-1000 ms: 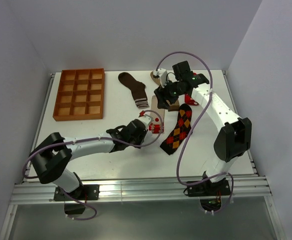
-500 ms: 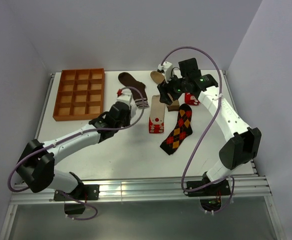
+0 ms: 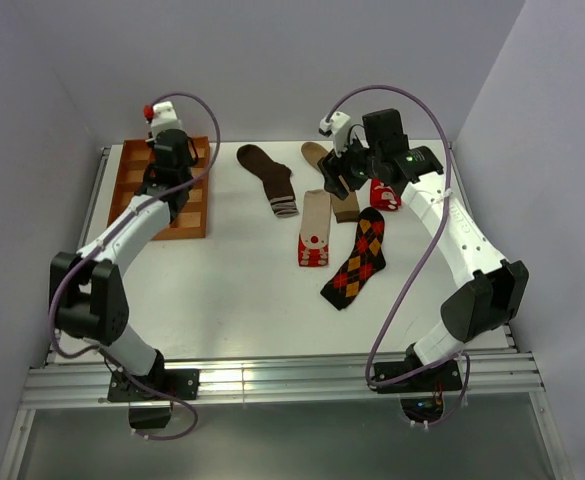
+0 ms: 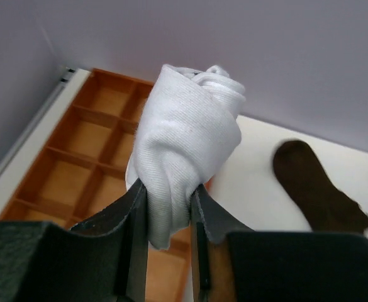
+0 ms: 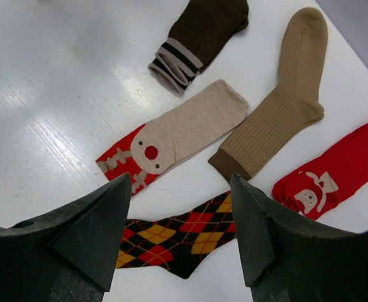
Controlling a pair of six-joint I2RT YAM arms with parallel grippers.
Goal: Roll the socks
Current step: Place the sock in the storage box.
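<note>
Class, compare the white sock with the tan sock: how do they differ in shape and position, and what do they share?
The white sock is rolled into a bundle; the tan sock lies flat. The white sock is pinched in the left gripper over the tray; the tan sock rests on the table. The white sock is plain; the tan sock is ribbed. Both are socks.

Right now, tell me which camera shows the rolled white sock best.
The left wrist view: the rolled white sock fills the centre, pinched in the left hand above the tray. The top external view shows only that arm over the tray; the sock itself I cannot make out. The right wrist view misses it.
</note>
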